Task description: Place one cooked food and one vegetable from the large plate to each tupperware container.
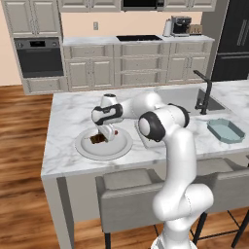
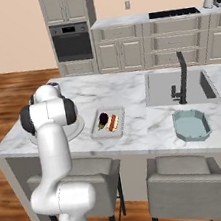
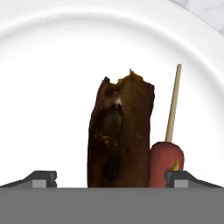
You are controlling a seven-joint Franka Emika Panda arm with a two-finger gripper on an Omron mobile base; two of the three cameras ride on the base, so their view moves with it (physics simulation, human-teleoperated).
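Observation:
The large plate (image 1: 82, 146) (image 3: 48, 65) lies on the island's left part, and the arm partly covers it in the right base view (image 2: 79, 127). On it are a dark brown vegetable and a red item on a wooden stick (image 3: 168, 158). My gripper (image 3: 111, 179) (image 1: 106, 134) hangs low over the plate, open, with its fingertips on either side of the brown vegetable and the red item. The pale rectangular tupperware container (image 2: 100, 133) holds a dark eggplant (image 2: 103, 119) and an orange-red food (image 2: 113, 122). The teal tupperware container (image 2: 191, 124) (image 1: 225, 130) stands empty on the right.
A sink (image 2: 176, 88) with a black faucet (image 2: 181, 77) sits in the island behind the containers. Grey stools (image 2: 192, 190) stand along the near counter edge. Cabinets, an oven and a cooktop line the back wall.

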